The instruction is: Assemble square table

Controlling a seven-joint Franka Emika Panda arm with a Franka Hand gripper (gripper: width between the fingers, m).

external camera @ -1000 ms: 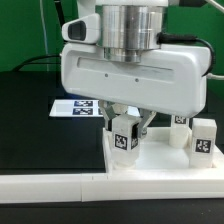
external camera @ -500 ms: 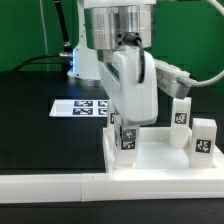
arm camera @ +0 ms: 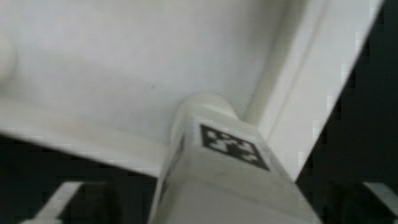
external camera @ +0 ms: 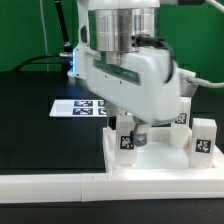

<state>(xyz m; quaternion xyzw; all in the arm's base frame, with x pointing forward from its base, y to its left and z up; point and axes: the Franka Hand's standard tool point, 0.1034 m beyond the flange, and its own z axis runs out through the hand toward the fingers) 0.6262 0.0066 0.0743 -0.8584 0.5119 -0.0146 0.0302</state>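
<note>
Hand (external camera: 128,133) is opening around a tagged leg block (external camera: 125,137) — upright over the square top (external camera: 150,160). Two more leg blocks (external camera: 203,140) stand on the exterior view's right.

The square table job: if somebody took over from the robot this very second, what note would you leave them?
Gripper: down over the square table top, opening around a leg block that stands upright at a corner of the top on the exterior view's left. The wrist view shows that leg between the fingers, beside the raised rim.
Other legs: two more tagged legs stand on the exterior view's right, one nearer, one behind. A fourth is not in view.
Done: none can be confirmed as seated.
Left: seat this leg and the rest.
The marker board lies behind.
</note>
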